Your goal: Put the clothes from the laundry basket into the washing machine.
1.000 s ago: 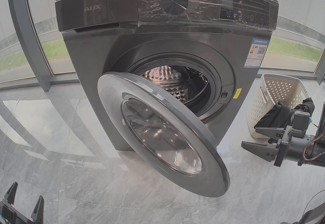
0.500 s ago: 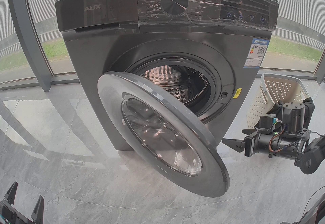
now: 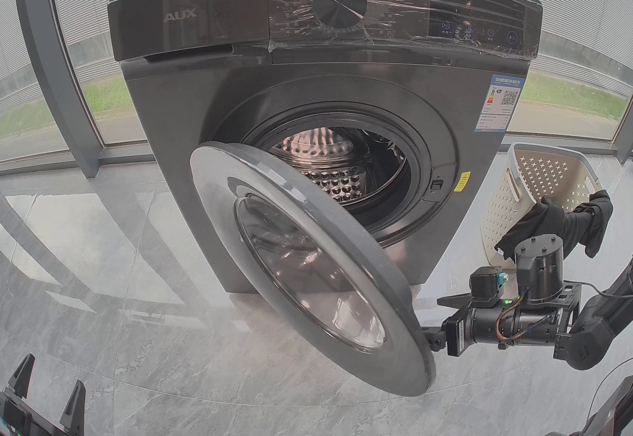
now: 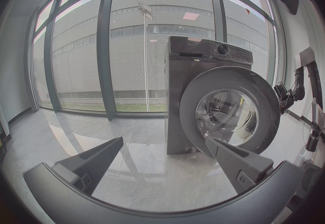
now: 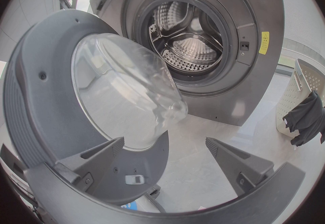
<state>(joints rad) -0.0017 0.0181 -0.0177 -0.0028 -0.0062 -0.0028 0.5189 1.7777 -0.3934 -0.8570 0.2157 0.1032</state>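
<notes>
Head: washing machine (image 3: 198, 127) door (image 3: 310, 266) open; black clothes (image 3: 560, 226) hang over laundry basket (image 3: 534, 177) rim, on floor (image 3: 132, 325) right of machine. R gripper (image 3: 443, 320) at door's outer edge.
L wrist: L gripper (image 4: 164, 153) spread wide, empty, well off from machine.
R wrist: R gripper wide open, holds nothing; contact w/ door unclear.

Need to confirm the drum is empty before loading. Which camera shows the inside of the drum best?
Right wrist view: it looks into the drum, showing the ribbed back and perforated wall, apparently empty. Head view: the open door covers the drum's lower left. Left wrist view: the door faces the camera and hides the drum.
</notes>
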